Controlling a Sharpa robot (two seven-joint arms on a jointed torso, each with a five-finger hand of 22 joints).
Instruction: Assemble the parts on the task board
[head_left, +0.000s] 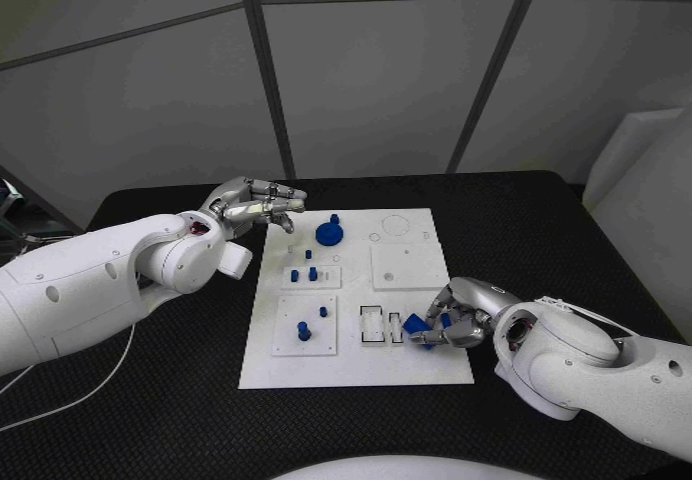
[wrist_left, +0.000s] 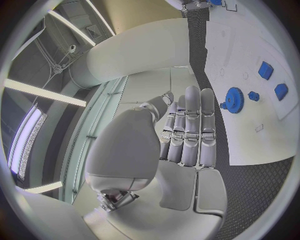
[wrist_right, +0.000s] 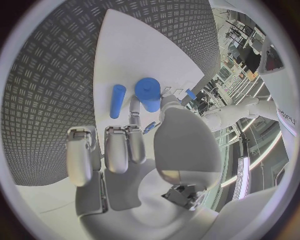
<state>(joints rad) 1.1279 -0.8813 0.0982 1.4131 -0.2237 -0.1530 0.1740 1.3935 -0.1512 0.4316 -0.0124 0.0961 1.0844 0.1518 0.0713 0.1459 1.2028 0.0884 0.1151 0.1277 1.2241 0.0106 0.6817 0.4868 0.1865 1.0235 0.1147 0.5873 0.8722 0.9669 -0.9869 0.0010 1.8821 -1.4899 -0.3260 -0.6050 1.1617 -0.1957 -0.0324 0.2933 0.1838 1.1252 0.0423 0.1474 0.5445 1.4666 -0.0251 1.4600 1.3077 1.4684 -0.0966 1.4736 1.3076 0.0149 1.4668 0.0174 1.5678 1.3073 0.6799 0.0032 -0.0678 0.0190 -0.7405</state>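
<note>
The right hand (head_left: 450, 322) is clamped on a small blue piece (head_left: 418, 326) by the white board's (head_left: 411, 372) right edge, beside the slotted holder (head_left: 381, 325). It looks light, stiff and slick; best pinched by its round sides. The left hand (head_left: 260, 208) hovers at the board's far left corner, fingers apart, holding nothing, near the blue gear (head_left: 332, 232).

A black table (head_left: 173, 400) with a ribbed, woven-looking surface. Behind the table stand grey wall panels (head_left: 375, 90) split by dark posts. A white cable (head_left: 87, 390) trails across the table's near-left part.
</note>
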